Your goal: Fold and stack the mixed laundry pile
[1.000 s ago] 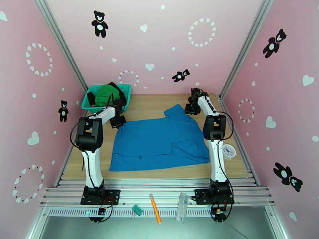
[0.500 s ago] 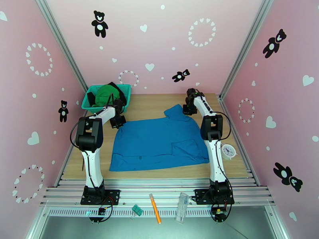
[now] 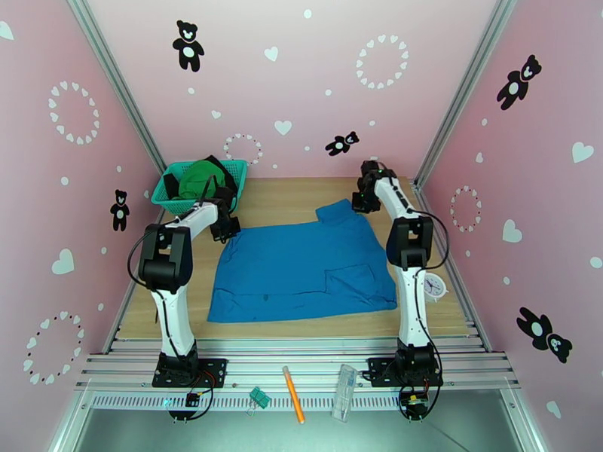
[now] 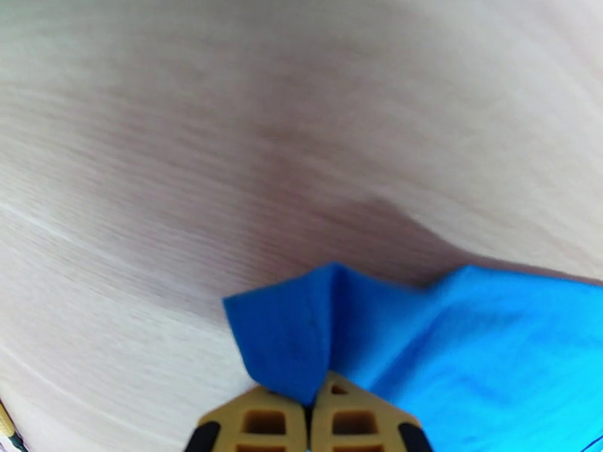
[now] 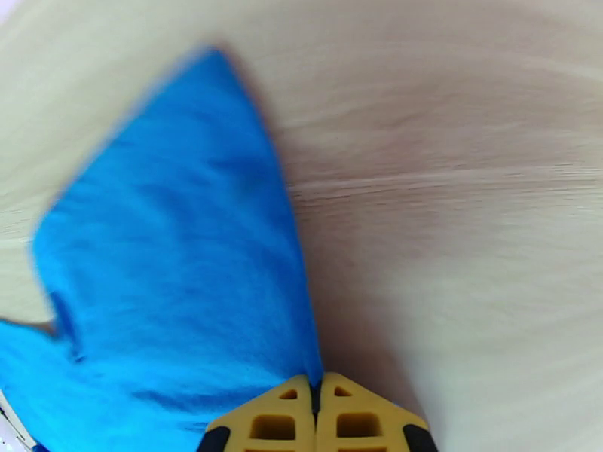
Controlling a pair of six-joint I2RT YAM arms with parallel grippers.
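A medium-blue shirt (image 3: 301, 267) with a chest pocket lies spread on the wooden table. My left gripper (image 3: 226, 229) is shut on its far left corner; in the left wrist view the yellow fingertips (image 4: 260, 423) pinch a raised fold of the blue cloth (image 4: 301, 340). At the far right, my right gripper (image 3: 362, 204) is shut on the shirt's sleeve, and the right wrist view has its yellow fingers (image 5: 275, 423) closed on the blue sleeve edge (image 5: 173, 273). A bright green garment (image 3: 200, 178) and a black garment (image 3: 174, 186) sit in the teal basket (image 3: 240, 173).
The teal basket stands at the table's far left corner, just behind my left gripper. A small white clock (image 3: 433, 285) lies at the right edge. An orange pencil (image 3: 292, 394) and a clear plastic piece (image 3: 344, 392) rest on the metal rails in front.
My right gripper closed on the sleeve and has drawn it slightly right and back. My left gripper, still shut on the corner, edged a little farther back.
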